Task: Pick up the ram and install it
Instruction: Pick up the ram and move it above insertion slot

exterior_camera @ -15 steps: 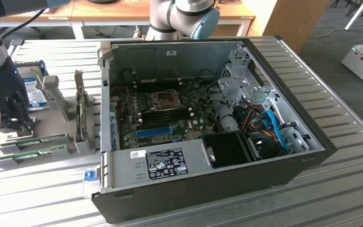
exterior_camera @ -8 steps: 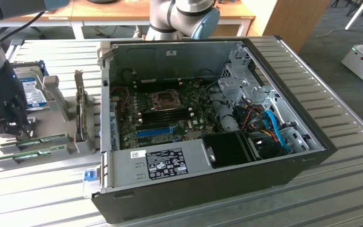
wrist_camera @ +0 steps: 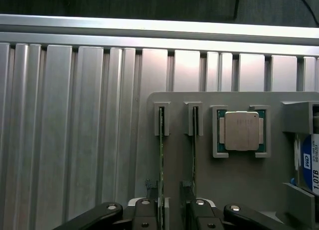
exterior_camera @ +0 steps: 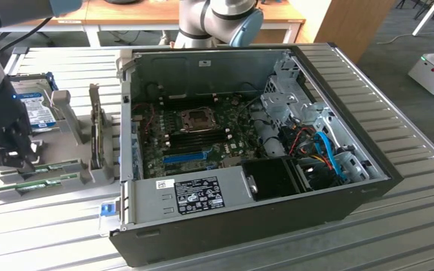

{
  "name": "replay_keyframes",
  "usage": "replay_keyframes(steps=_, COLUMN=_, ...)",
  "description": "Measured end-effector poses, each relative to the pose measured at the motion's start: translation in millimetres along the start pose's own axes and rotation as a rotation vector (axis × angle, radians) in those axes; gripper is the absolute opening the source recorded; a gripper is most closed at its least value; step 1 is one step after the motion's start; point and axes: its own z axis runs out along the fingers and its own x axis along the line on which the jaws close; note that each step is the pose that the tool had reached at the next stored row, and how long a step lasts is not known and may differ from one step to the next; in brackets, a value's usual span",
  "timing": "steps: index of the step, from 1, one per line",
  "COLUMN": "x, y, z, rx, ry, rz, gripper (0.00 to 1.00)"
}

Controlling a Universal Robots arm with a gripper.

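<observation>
A ribbed, silvery metal counter [exterior_camera: 413, 237] carries the whole set-up, its long grooves running beneath an open black computer case [exterior_camera: 239, 226] that lies on its side with the motherboard [exterior_camera: 202, 135] facing up and a blue slot [exterior_camera: 183, 157] showing among the dark ones. Behind the counter stand wooden desks [exterior_camera: 126, 11], and on the grey floor [exterior_camera: 398, 34] at the exterior view's right sits a white machine [exterior_camera: 432, 70]. On the counter at the exterior view's left, just beside the case, rests a grey holder [wrist_camera: 239, 190] with a dark card [exterior_camera: 95, 130] standing upright in it. The wrist view looks straight down on this holder: the ram [wrist_camera: 161, 160] stands on edge in a narrow slot, a second green stick [wrist_camera: 194, 155] stands parallel in the next slot, a square processor [wrist_camera: 241, 130] sits in a framed pocket beside them, and a blue-labelled hard drive [wrist_camera: 310, 165] lies at the holder's far side. The tool [wrist_camera: 168, 212] hangs low over the near end of the sticks, its fingers [wrist_camera: 147, 212] apart with the ram between them and nothing clamped.
</observation>
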Motion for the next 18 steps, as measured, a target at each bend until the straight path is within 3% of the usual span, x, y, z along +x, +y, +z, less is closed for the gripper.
replay_keyframes(steps=8, x=0.2, y=0.0, z=1.6, rx=0.0001, ry=-0.0001, rz=0.000, gripper=0.31)
replay_keyframes(steps=18, x=0.1, y=-0.7, z=19.0, rx=0.0000, ry=0.0000, rz=0.000, gripper=0.31)
